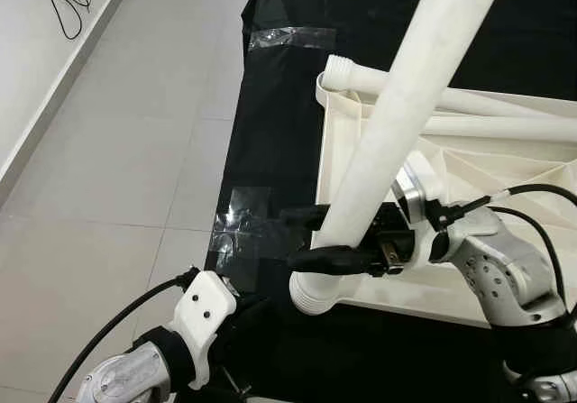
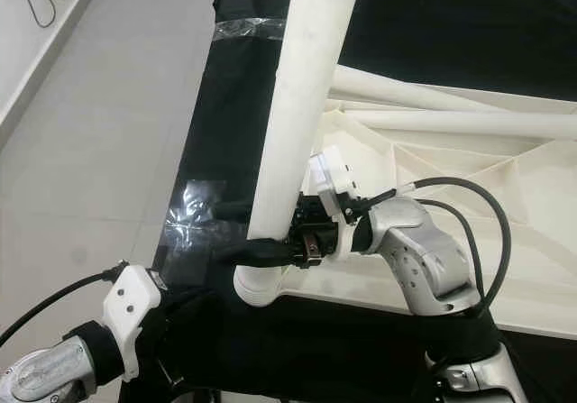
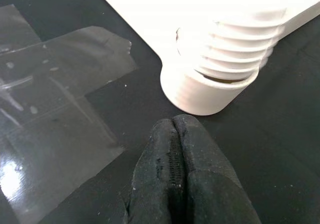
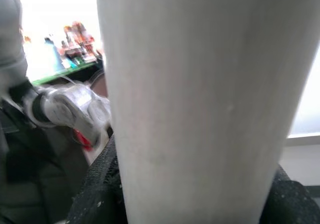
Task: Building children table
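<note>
Biggest risk: the table leg [image 1: 397, 123] cross-threads. It stands tilted over the corner socket [image 3: 207, 91] of the upturned tabletop [image 1: 505, 196], its threaded end only partly in, and in the left wrist view the threads look askew against the collar. If you twist now without squaring the leg up, it likely jams or strips.

Next risk: the long leg levers the tabletop, so it slides on the black cloth [image 1: 270, 87], since nothing is bracing it.

Smaller risk: the grip is low on the leg, near the socket, so the tall top can swing and slip through the fingers.

Pose: your right gripper [image 1: 329, 236] reaches in from the right, forearm roughly level, black fingers clamped either side of the leg just above the socket. Your left gripper [image 3: 175, 184] sits low on the cloth just short of the socket, fingers pressed together, holding nothing.

Two more legs [image 1: 487, 114] lie across the tabletop's underside, not yet fitted.
</note>
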`<state>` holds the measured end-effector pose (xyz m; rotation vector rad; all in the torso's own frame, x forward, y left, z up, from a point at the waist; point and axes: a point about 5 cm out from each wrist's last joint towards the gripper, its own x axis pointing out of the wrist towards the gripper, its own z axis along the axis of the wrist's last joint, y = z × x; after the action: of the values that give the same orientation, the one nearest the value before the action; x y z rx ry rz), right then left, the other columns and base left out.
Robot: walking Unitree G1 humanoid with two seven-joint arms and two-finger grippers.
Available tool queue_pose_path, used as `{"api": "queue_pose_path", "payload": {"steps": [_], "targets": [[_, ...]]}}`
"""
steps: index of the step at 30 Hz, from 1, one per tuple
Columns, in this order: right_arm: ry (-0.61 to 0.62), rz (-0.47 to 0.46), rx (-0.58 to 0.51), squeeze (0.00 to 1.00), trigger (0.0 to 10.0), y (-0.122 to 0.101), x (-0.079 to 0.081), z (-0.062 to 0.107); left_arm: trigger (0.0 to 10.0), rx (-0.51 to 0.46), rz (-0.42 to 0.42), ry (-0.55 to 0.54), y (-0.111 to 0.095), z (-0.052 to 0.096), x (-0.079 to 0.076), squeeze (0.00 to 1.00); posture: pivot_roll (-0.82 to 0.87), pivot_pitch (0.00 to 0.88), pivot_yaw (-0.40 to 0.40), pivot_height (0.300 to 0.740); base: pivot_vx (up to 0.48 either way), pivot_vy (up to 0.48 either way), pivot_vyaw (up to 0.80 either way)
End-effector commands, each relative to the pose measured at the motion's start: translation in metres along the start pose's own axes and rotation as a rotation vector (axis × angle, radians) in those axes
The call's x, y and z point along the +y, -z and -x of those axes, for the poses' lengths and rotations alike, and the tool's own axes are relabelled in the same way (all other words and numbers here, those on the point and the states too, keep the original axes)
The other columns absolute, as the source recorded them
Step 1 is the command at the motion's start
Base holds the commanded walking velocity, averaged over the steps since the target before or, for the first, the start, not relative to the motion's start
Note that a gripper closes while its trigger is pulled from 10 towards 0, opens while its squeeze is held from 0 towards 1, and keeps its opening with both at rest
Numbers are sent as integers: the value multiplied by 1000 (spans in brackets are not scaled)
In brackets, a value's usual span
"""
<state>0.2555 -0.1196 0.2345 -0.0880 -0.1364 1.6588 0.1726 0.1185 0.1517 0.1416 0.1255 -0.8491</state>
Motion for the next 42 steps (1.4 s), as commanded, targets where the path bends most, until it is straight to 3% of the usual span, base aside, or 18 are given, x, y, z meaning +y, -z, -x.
{"api": "queue_pose_path", "payload": {"steps": [1, 7, 12, 20, 33, 42], "targets": [[17, -38, 109, 0, 10000, 23, 4, -4, 10000, 36, 1, 18, 7, 2, -2, 0, 40, 308, -8, 740, 0, 0, 0], [59, 30, 261, 0, 10000, 34, 1, 0, 10000, 37, -2, 17, 7, 2, -2, 0, 40, 310, -7, 740, 0, 0, 0], [62, 67, 322, 0, 10000, 34, 1, 3, 10000, 39, -5, 21, 7, 2, -1, 0, 49, 311, -2, 740, 0, 0, 0], [9, 140, 465, 0, 10000, 38, 0, 7, 10000, 42, -19, 25, 6, 1, -2, 0, 57, 310, -10, 740, 0, 0, 0], [-90, 240, 596, 0, 10000, 32, -14, 6, 10000, 41, -29, 35, 5, 1, -4, 0, 62, 317, -17, 740, 0, 0, 0], [-56, 268, 573, 0, 10000, 19, -31, 10, 10000, 42, -30, 34, 5, 1, -4, 0, 63, 315, -19, 740, 0, 0, 0]]}}
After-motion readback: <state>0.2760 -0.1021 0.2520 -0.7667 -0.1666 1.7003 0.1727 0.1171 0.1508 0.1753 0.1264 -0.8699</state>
